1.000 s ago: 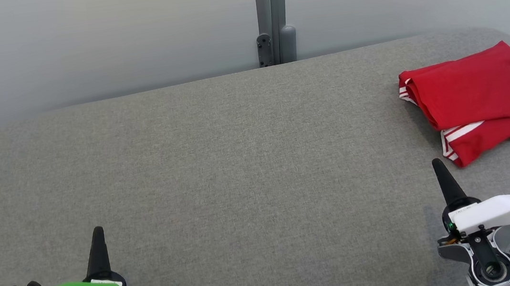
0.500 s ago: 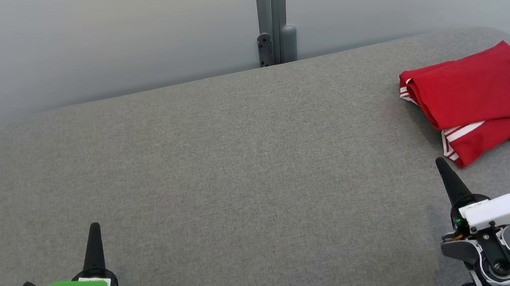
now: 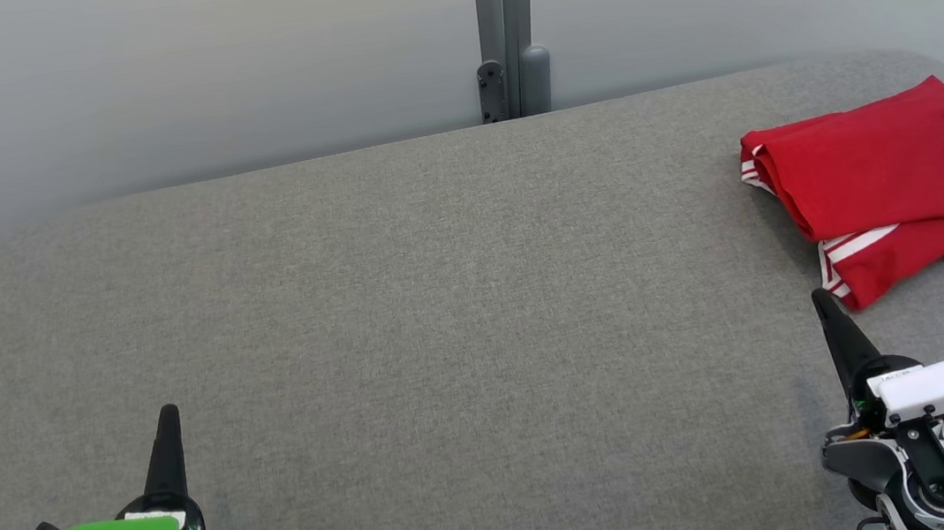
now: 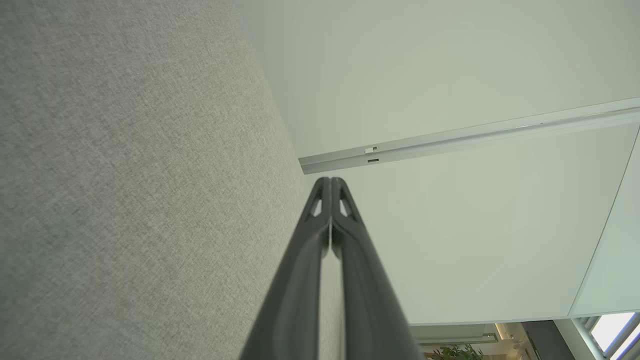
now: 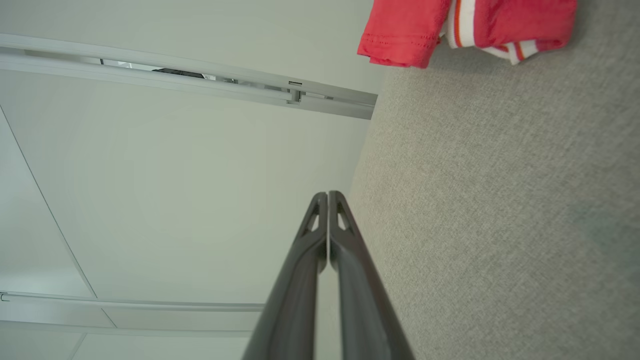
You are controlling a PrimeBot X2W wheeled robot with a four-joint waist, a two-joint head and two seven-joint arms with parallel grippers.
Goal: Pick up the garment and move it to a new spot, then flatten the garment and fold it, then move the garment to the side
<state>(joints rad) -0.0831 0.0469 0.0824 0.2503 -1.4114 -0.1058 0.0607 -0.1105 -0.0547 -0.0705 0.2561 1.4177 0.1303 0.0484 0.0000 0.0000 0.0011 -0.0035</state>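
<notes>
left gripper point(image 3: 168, 412) and right gripper point(image 3: 820, 296) stayed about in place, both closed, empty; garment point(image 3: 879, 174) lies lengthwise left-to-right.

No writing can be read anywhere. Just behind the right gripper point(image 3: 819, 297) sits a small white label point(image 3: 895, 377) with what may be a line of dark print, too small to make out. Just behind the left gripper point(image 3: 169, 412), a second white label point(image 3: 152, 516) is equally illegible.

Grey fabric bench point(image 3: 441, 304) with rounded corners, backed by 2 pale wall panels point(image 3: 148, 71) joined at a grey upright post point(image 3: 505, 21).
</notes>
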